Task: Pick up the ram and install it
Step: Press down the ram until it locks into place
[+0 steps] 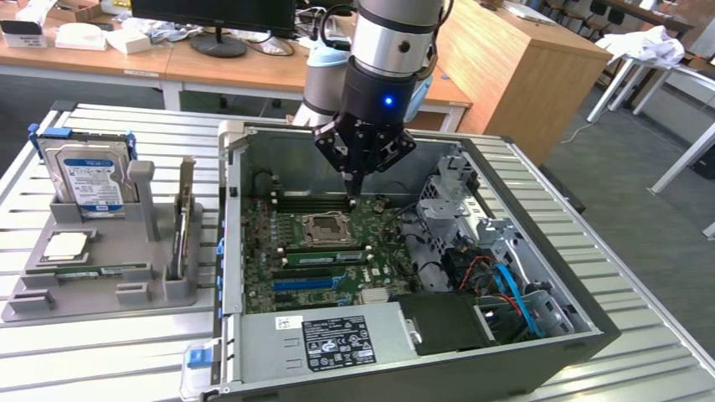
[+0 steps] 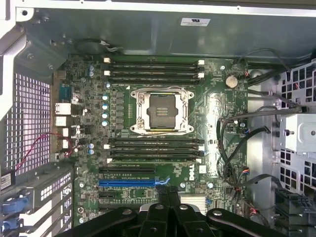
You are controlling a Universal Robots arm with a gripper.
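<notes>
**Closed gripper hangs inside the open computer case**

The gripper (image 1: 353, 180), fingers pressed together and holding nothing, hangs above the motherboard (image 1: 324, 251), just in front of its processor socket (image 1: 325, 228). The ram (image 1: 99, 270) lies flat in the grey holder (image 1: 67, 289), outside the case, near the hard drive (image 1: 90, 180).

Case opening: the computer case (image 1: 558, 335) lies open-topped at frame centre, so the motherboard (image 1: 324, 251) is reachable from above.
Gripper: the gripper (image 1: 353, 180), jaws shut, hangs inside the opening near the lower memory slots.
Right of board: drive cage (image 1: 458, 209) and cables (image 1: 508, 285) crowd that side.
Lower edge: the power supply (image 1: 324, 335) blocks the front.
Left tabletop: the grey holder (image 1: 100, 260) with the hard drive (image 1: 90, 180) stands apart from the case.
</notes>
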